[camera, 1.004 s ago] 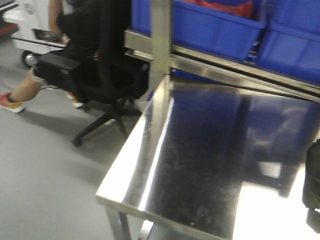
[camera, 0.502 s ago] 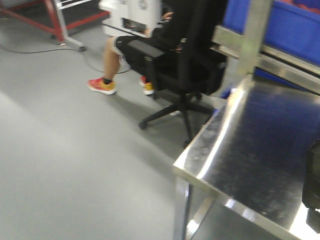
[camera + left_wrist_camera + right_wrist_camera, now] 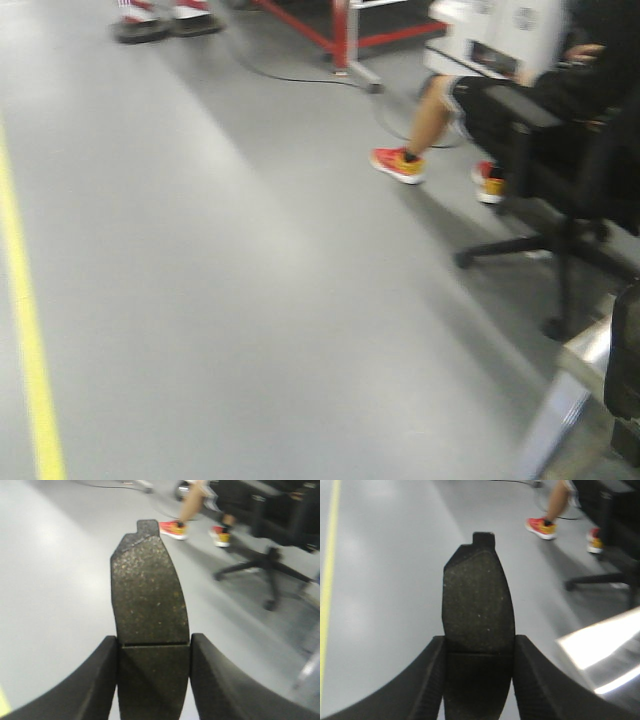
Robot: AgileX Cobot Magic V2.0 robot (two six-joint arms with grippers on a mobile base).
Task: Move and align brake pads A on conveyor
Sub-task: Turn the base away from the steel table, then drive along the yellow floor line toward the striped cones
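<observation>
Left wrist-mounted view: left gripper clamped on a curved grey-brown brake pad, long axis pointing straight out from it, tab outermost. Right gripper clamps a second pad likewise.

The front view looks down across the grey floor. Each wrist view sits just behind the left end effector or right end effector, sharing that floor and the red shoe.

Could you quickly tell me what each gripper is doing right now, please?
Left gripper: shut on one brake pad.
Right gripper: shut on a second brake pad.
</observation>
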